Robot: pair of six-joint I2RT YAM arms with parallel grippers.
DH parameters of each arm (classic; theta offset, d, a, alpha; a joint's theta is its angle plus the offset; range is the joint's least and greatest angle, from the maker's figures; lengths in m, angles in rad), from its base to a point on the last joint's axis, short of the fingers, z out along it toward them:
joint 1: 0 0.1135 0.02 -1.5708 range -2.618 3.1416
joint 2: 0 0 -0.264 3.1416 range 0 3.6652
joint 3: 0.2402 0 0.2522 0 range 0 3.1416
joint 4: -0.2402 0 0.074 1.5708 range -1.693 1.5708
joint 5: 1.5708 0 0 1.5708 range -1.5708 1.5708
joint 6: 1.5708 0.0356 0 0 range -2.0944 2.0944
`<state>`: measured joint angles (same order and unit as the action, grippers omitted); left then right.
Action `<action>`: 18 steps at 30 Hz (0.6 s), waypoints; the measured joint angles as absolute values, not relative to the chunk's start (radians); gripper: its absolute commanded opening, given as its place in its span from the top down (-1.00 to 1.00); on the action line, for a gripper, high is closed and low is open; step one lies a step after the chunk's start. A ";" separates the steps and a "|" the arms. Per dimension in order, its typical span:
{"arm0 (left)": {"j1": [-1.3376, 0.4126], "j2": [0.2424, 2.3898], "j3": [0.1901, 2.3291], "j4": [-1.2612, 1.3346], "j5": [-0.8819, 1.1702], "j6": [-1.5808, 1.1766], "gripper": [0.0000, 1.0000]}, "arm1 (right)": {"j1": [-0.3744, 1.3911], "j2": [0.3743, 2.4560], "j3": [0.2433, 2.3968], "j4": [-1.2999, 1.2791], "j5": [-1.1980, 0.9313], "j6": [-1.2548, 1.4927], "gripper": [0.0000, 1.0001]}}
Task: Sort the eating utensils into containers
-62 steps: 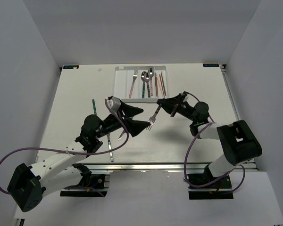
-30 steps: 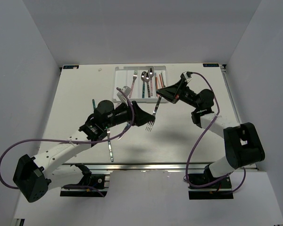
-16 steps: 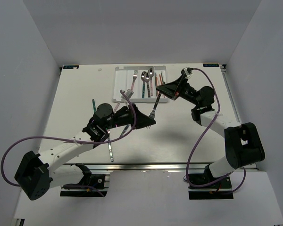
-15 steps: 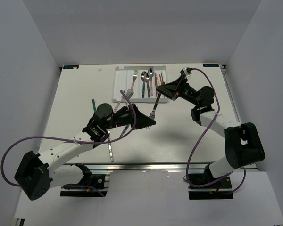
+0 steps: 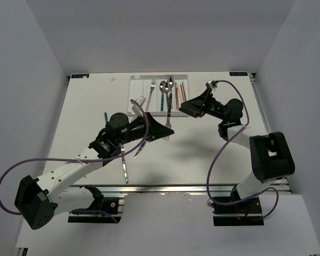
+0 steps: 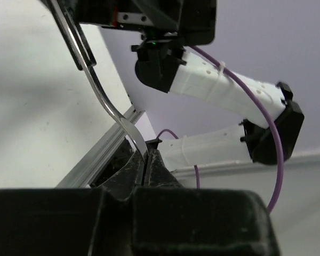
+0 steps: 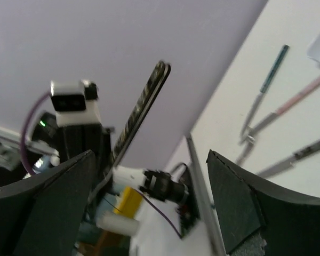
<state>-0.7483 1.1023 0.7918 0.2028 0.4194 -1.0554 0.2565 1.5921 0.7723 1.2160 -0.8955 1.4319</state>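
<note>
A fork (image 5: 168,118) with a dark patterned handle is held nearly level above the table, just in front of the white tray (image 5: 135,97). My left gripper (image 5: 169,133) is shut on its silver end. In the left wrist view the fork's (image 6: 104,101) metal neck runs out of the closed left gripper (image 6: 145,158). My right gripper (image 5: 183,107) is open beside the handle. In the right wrist view the patterned handle (image 7: 143,104) is free between the spread fingers (image 7: 245,202) of the right gripper (image 7: 150,156). The tray's containers hold forks, spoons (image 5: 163,92) and chopsticks (image 5: 180,96).
Loose utensils lie on the table by the left arm: a teal-handled piece (image 5: 105,118), a silver knife (image 5: 125,167) and another piece (image 5: 137,151). The right wrist view shows a teal piece (image 7: 272,69) and a pink one (image 7: 303,93) on the table.
My left gripper has shut on the fork's silver end. My right gripper has opened, let go of the handle and risen slightly.
</note>
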 measured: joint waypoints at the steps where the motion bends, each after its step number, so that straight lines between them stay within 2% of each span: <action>1: -0.748 1.095 0.801 0.159 0.398 -1.074 1.00 | 0.248 1.600 0.766 1.222 -0.923 1.402 -0.79; 4: -0.748 1.069 0.822 0.059 0.342 -1.145 1.00 | 0.233 1.592 0.752 1.210 -0.998 1.274 -0.79; 6: -0.748 1.045 0.822 0.028 0.322 -1.219 1.00 | 0.239 1.529 0.742 1.084 -0.991 1.067 -0.79; 10: -0.748 0.970 0.810 -0.010 0.277 -1.360 1.00 | 0.318 1.305 0.735 0.758 -0.803 0.527 -0.79; 14: -0.748 0.888 0.814 -0.029 0.224 -1.484 1.00 | 0.404 1.195 0.655 0.761 -0.714 0.171 -0.79; 18: -0.751 0.856 0.820 -0.023 0.191 -1.589 1.00 | 0.462 1.229 0.585 0.773 -0.653 -0.068 -0.79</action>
